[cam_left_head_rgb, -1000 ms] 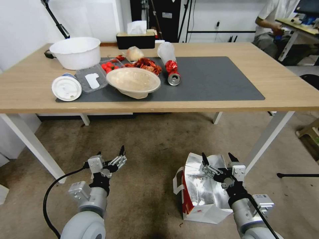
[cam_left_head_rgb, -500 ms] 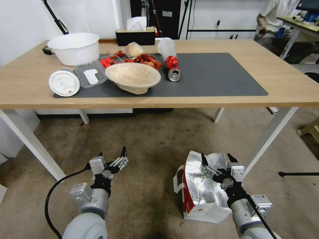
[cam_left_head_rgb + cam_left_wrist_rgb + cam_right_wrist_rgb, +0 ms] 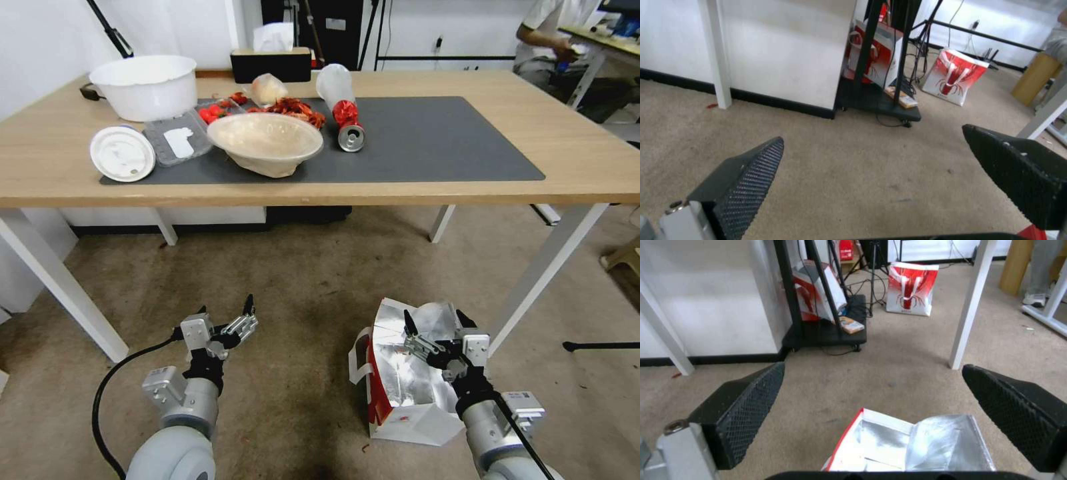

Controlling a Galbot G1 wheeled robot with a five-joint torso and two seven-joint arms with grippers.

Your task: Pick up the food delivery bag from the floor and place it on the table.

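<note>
The food delivery bag [image 3: 407,387] stands upright on the floor [image 3: 300,280], white and red, with its silver foil mouth open and a white strap on its left side. My right gripper [image 3: 437,323] hovers open just above the far rim of that mouth, touching nothing. In the right wrist view the bag [image 3: 911,446] lies below and between the spread fingers of the right gripper [image 3: 873,366]. My left gripper [image 3: 225,310] hangs open over bare carpet, well left of the bag; the left gripper [image 3: 873,133] holds nothing. The table [image 3: 587,160] with its grey mat [image 3: 433,140] is ahead.
The table's left half carries a white tub [image 3: 143,85], a beige bowl [image 3: 265,141], a round lid [image 3: 122,153], a lying can [image 3: 350,137] and food scraps. A white table leg [image 3: 547,267] slants close to the bag's right. Another red-and-white bag [image 3: 911,290] and a black stand [image 3: 826,330] lie beyond.
The whole head view has shifted, with the table sliding up the picture, so the camera moved. Both grippers stay open and keep their places relative to the bag.
</note>
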